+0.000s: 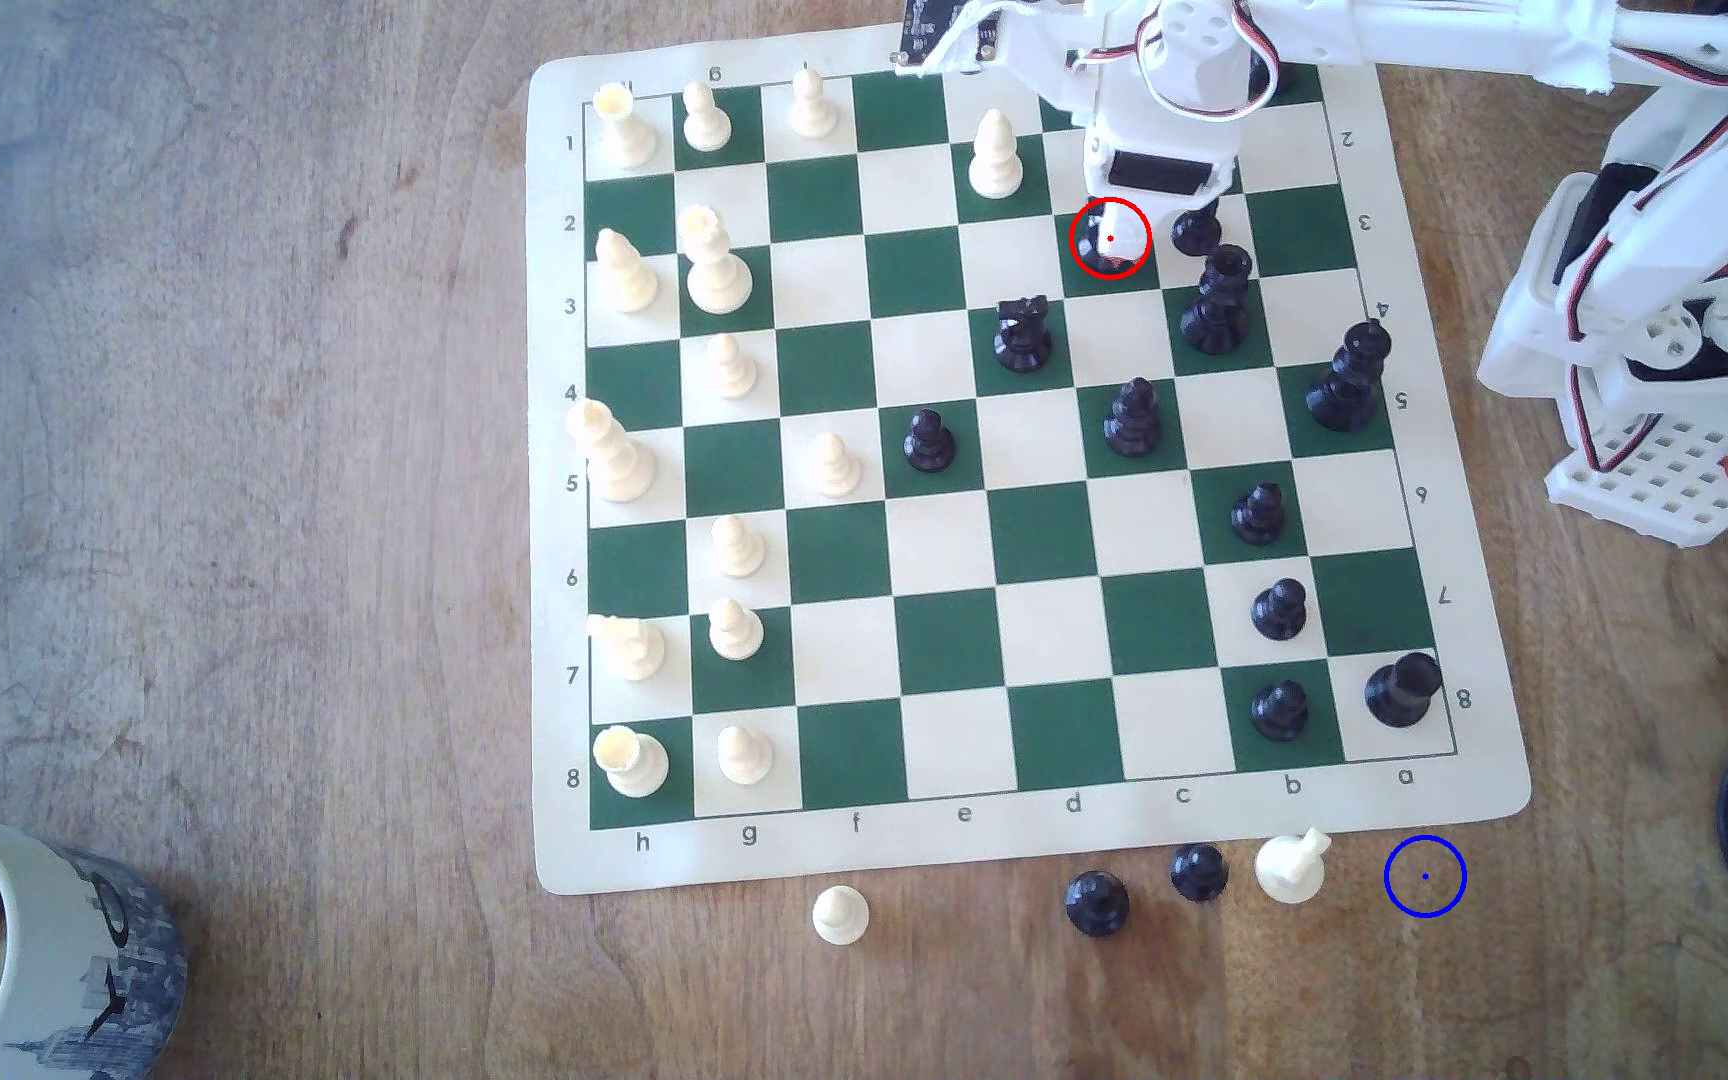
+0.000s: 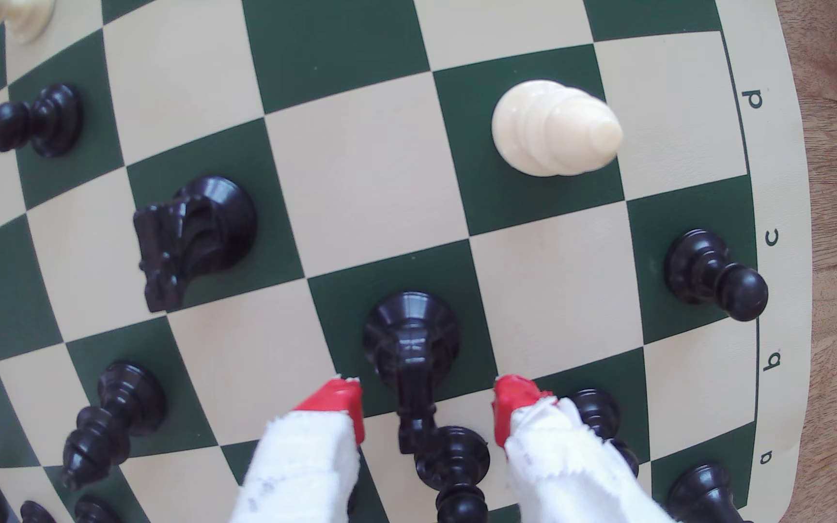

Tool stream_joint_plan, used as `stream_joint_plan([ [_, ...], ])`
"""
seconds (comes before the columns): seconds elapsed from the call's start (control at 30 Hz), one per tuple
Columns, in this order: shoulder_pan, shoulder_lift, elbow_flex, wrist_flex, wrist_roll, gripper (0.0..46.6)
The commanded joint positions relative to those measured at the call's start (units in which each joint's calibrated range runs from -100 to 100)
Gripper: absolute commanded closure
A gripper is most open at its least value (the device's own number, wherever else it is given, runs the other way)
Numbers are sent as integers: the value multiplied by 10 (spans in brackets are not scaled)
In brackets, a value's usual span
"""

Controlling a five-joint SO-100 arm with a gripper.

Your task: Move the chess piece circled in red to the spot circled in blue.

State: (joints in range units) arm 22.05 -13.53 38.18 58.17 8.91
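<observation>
i'm at the approach-to-grasp step, nothing lifted yet. the gripper [image 2: 426, 397] is spread, red-tipped fingers [image 2: 336, 402] either side of the black knight [image 2: 409, 342] with daylight on both sides in the wrist view, no contact that i can see.

in the exterior view the knight [image 1: 1099, 254] sits under the red ring on a green square near the board's far edge, mostly covered by the gripper [image 1: 1114, 234] coming down over it. the second black knight [image 1: 1023, 334] stands one square off diagonally toward the near edge; it's not the target.

tight spot: a black pawn [image 1: 1195, 226] sits on the next square toward the exterior view's right, and a tall black piece [image 1: 1217, 301] is just past that. in the wrist view one finger is close to that cluster.

the blue ring [image 1: 1425, 876] is on bare wood off the board's near edge, near the a-file corner, just beside a white piece [image 1: 1291, 864] lying there.

next, as i judge it: drop a little lower, pinch on the knight's body, lift straight up clear of the pawn, then carry across the board to the ring. risk is clipping the neighbours on closing or on the lift.
</observation>
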Motion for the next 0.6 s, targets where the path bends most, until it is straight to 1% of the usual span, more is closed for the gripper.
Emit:
stream_joint_plan([
  [0.0,-6,-2,-6,-12,-7,332],
  [0.07,-9,2,-6,-13,-10,333],
  [0.17,-17,7,-6,-20,-21,337],
  [0.37,-24,8,-6,-21,-27,344],
  [0.5,-26,10,-6,-20,-29,377],
  [0.53,-26,10,-6,-19,-30,412],
  [0.57,-27,10,-6,-19,-30,417],
])
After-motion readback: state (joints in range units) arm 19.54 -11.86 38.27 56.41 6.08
